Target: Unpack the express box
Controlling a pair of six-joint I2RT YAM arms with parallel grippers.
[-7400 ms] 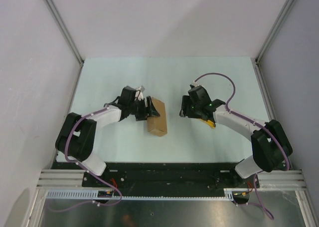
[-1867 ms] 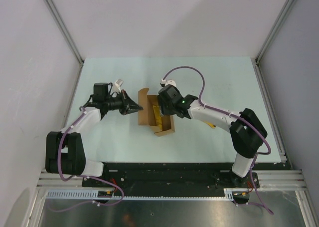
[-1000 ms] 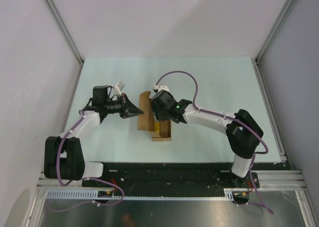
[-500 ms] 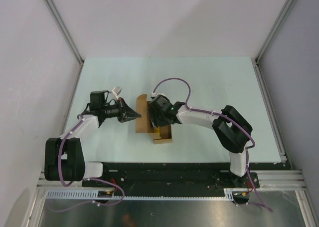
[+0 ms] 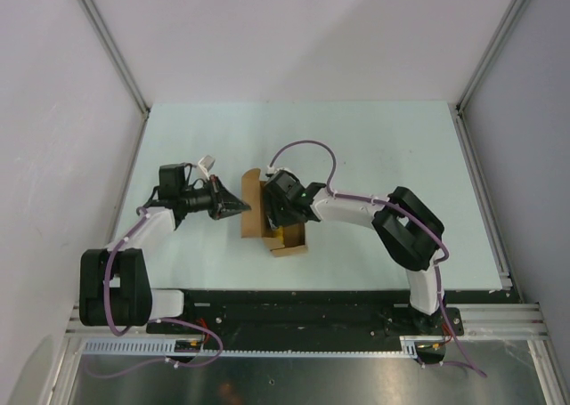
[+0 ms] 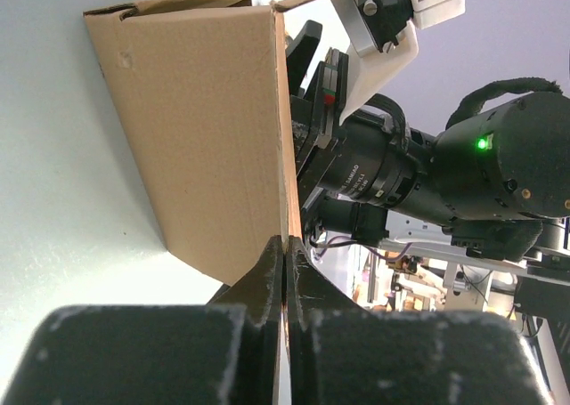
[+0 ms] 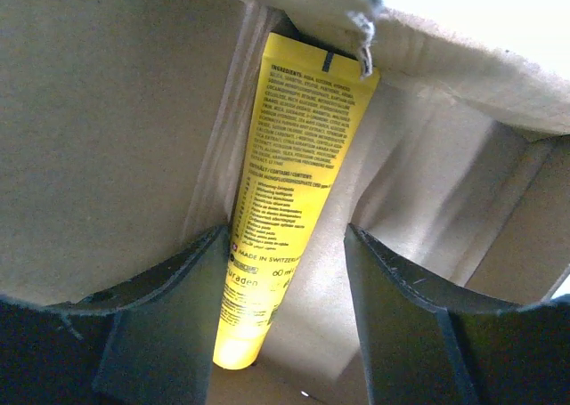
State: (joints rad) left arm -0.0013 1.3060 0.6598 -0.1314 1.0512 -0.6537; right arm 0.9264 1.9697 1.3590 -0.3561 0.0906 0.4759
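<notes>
The express box (image 5: 252, 220) lies open on the pale table, brown cardboard with its flap (image 6: 200, 120) raised. My left gripper (image 5: 241, 209) is shut on the edge of that flap, and the pinch shows in the left wrist view (image 6: 286, 245). My right gripper (image 7: 285, 232) is open and reaches inside the box from the right. A yellow printed tube (image 7: 289, 174) lies in the box between its fingers, nearer the left finger (image 7: 178, 280). From above, a bit of the yellow tube (image 5: 287, 237) shows under the right wrist (image 5: 283, 197).
The pale table (image 5: 374, 138) is framed by metal posts and grey side walls. The black base rail (image 5: 294, 307) runs along the near edge. A purple cable (image 5: 303, 147) loops above the right arm.
The right gripper has moved left and deeper into the box. The left gripper has drawn the flap slightly left, and the box has shifted with it.
</notes>
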